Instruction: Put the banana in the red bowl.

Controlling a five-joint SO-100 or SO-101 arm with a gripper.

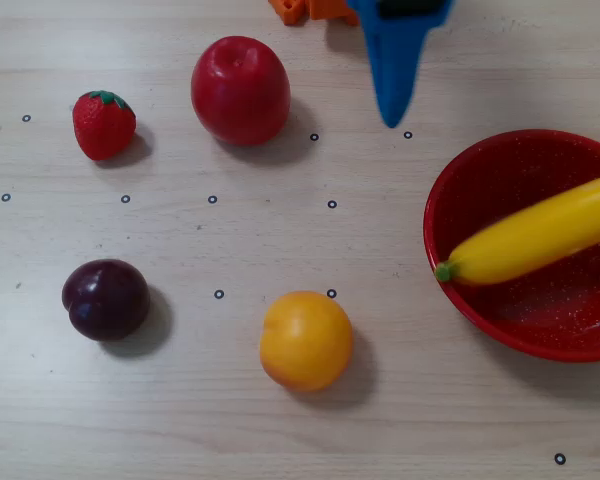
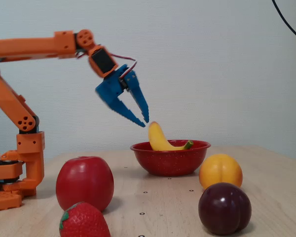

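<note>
Banana [image 1: 535,240] lies inside the red bowl [image 1: 480,310], operator, as you can see in the overhead view: its green stem end rests on the bowl's left rim and sticks out a little over it, while the yellow body crosses the bowl toward the right edge of the picture. In the fixed view the banana [image 2: 158,138] leans in the red bowl [image 2: 170,160], with one rounded end rising above the rim on the left and the green tip showing at the rim on the right.

Your gripper [image 2: 144,121] is up in the air, to the left of the bowl in the fixed view and higher than the banana, touching nothing. Its two blue fingers [image 2: 138,101] point down and to the right, and a narrow gap stays between them, so they are released and hold nothing. In the overhead view the gripper [image 1: 392,122] shows as a blue wedge that comes from the top edge, with its tip near a small ring mark on the table [image 1: 280,420], apart from the bowl.

On the wooden table you have also a red apple [image 1: 240,90], a strawberry [image 1: 104,124], a dark plum [image 1: 106,299] and a round orange-yellow fruit [image 1: 306,340]. All four stand well apart from the bowl, on the left part of the overhead view.
</note>
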